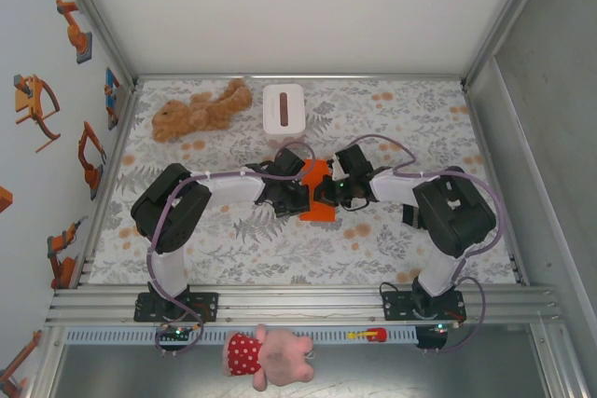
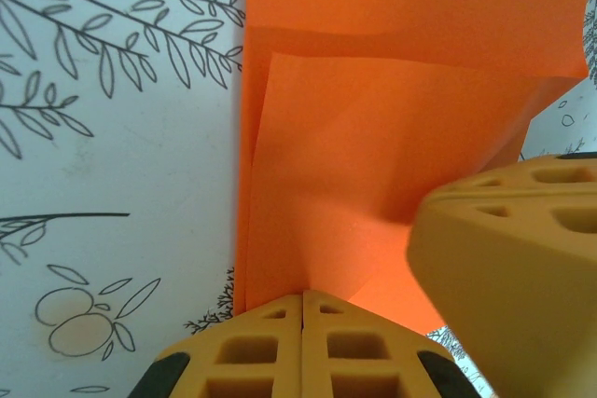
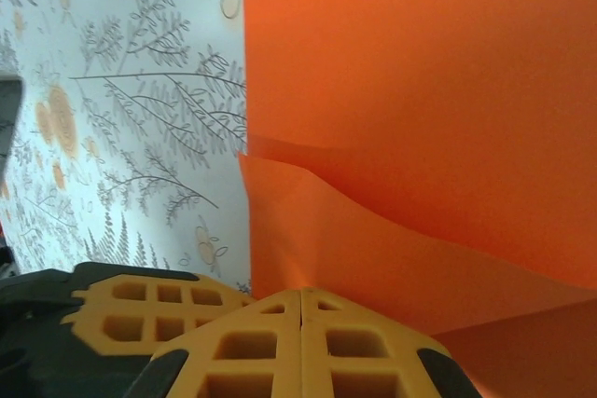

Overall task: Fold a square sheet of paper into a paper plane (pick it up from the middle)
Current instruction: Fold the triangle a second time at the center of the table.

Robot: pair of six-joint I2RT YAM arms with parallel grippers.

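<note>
Well, we'd put this somewhere in the early-to-middle folds, nowhere near a plane yet. The sheet has flaps turned over, so some creasing is done. A pointed nose, a centre ridge and wings are all left, as far as we can see.

The left gripper has its fingers pressed together, with no orange showing in the seam and the tips right at the sheet's near edge. We'd guess it's pushing down on the paper rather than pinching it, but we can't tell for sure. Just ahead of those fingers a flap lies over the layer below. A straight crease runs across further out, and a slanted edge sits off to the right, where the other gripper's finger crowds in.

The right gripper is the same story: fingers closed tight against each other, tips at the sheet's edge. Ahead of them a flap's edge rises a bit wavy, not lying flat.

The sheet itself is bright orange, thin and plain, lying on the table between the two sets of fingertips.
</note>
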